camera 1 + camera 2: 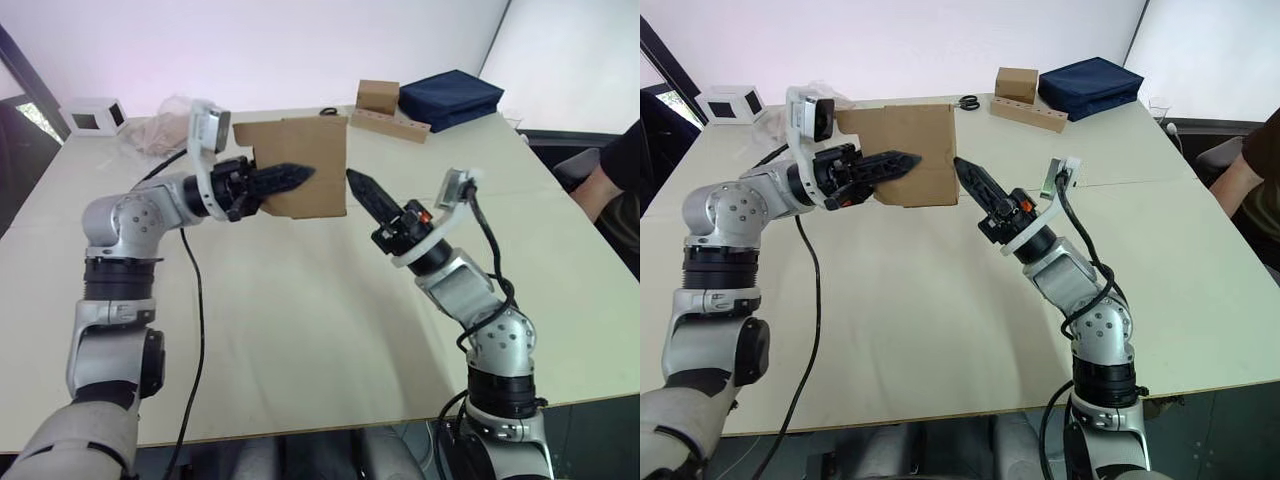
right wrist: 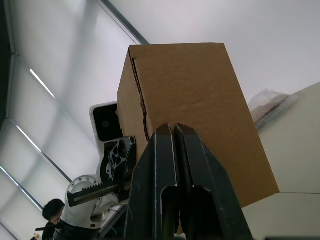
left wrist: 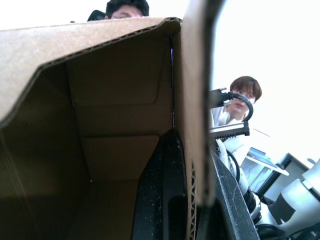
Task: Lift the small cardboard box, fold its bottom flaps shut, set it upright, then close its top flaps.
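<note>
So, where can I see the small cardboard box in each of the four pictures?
Left eye view: the small cardboard box is upper centre, held above the table.
Right eye view: upper centre, a little further left.
Left wrist view: its open inside is seen from close up.
Right wrist view: centre, above the closed fingers.
Shared landmark: the left gripper clamping one box wall.

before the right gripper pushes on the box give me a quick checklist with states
1. small cardboard box lifted off the table: ok.
2. left gripper clamped on a box wall, one finger inside: ok.
3. right gripper shut, tip beside the box: ok.
4. Right tip touching the cardboard: cannot tell.
5. Near end of the box folded shut: not ok, open in the left wrist view.
</note>
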